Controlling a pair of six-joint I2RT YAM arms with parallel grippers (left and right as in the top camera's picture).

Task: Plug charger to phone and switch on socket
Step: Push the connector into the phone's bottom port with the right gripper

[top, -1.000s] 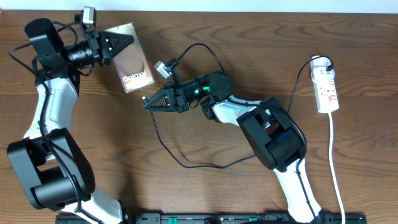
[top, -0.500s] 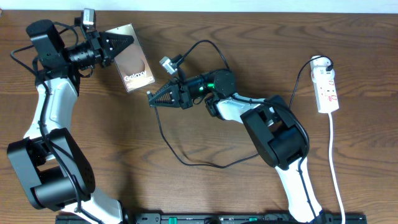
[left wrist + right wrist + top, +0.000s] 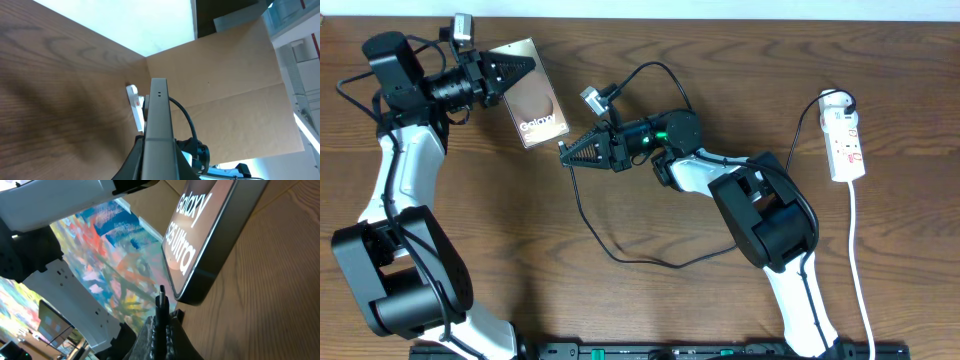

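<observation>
My left gripper [image 3: 520, 70] is shut on the top end of the phone [image 3: 534, 106] and holds it tilted over the table's back left. The phone's edge [image 3: 158, 125] rises up the middle of the left wrist view. My right gripper [image 3: 567, 153] is shut on the charger's plug tip [image 3: 161, 296], just right of the phone's lower end. In the right wrist view the tip points up beside the phone's bottom corner [image 3: 200, 265], a small gap apart. The charger's black cable [image 3: 620, 255] loops across the table. The socket [image 3: 845, 135] [image 3: 837, 100] lies at the right with a black plug in it.
The socket's white cord [image 3: 858, 260] runs down the right side toward the front edge. A cardboard panel [image 3: 230, 95] stands beyond the table in the left wrist view. A black rail [image 3: 650, 350] lines the front edge.
My right gripper has moved up and to the right with the charger tip, closer to the level of the phone's lower end. The left arm and phone have not moved.
</observation>
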